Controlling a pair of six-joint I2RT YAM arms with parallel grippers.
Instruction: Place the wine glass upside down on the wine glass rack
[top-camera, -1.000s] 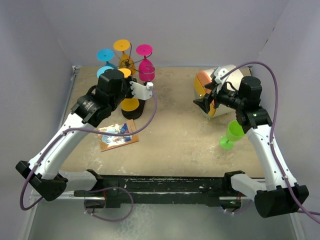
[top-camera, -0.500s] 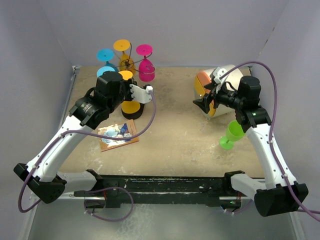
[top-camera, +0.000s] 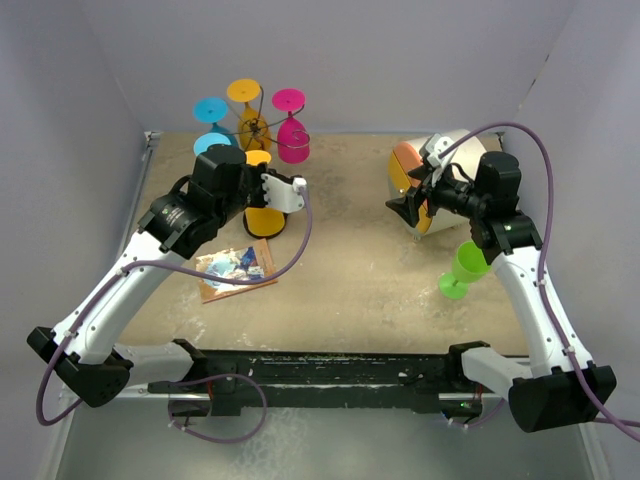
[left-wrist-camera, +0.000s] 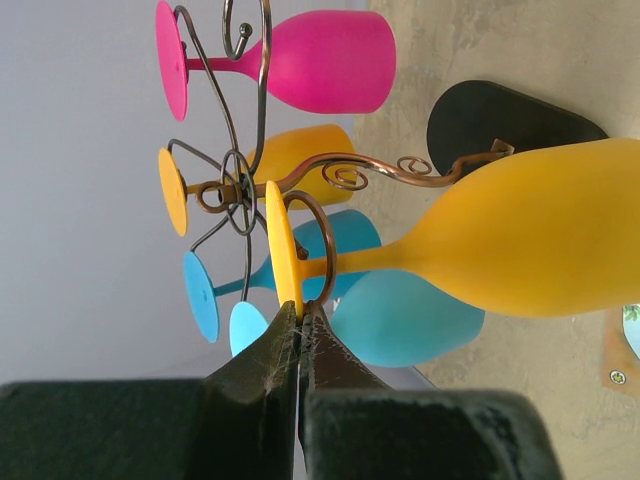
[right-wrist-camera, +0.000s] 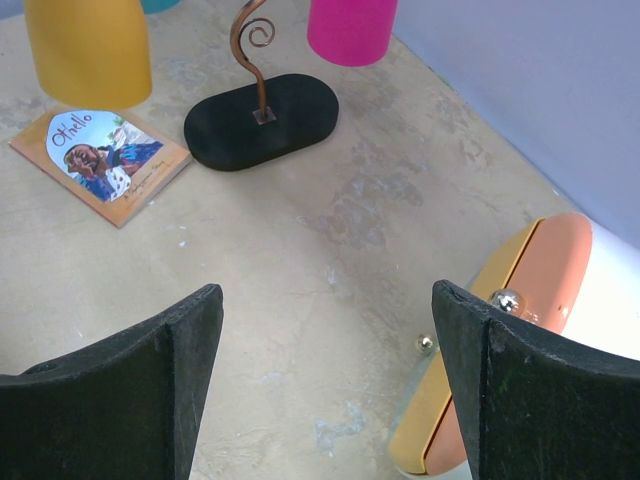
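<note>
The yellow wine glass (left-wrist-camera: 540, 235) hangs upside down, bowl low (top-camera: 264, 217). My left gripper (left-wrist-camera: 298, 318) is shut on the rim of its round foot (left-wrist-camera: 283, 255). A copper curl (left-wrist-camera: 322, 232) of the wine glass rack (left-wrist-camera: 240, 185) loops round the stem right beside the foot. The rack's black oval base (left-wrist-camera: 510, 120) lies behind the bowl. A pink glass (left-wrist-camera: 320, 62), another yellow one (left-wrist-camera: 300, 160) and two blue ones (left-wrist-camera: 400, 320) hang on other arms. My right gripper (right-wrist-camera: 325, 330) hovers open over bare table, far right of the rack (top-camera: 255, 128).
A green wine glass (top-camera: 463, 268) stands by the right arm. An orange-and-white round case (top-camera: 430, 180) lies just beyond the right gripper, also at the right wrist view's edge (right-wrist-camera: 530, 330). A small book (top-camera: 236, 270) lies in front of the rack base (right-wrist-camera: 262, 120).
My left gripper has shifted the yellow glass slightly right and toward the near side at the rack. The right arm has not moved.
</note>
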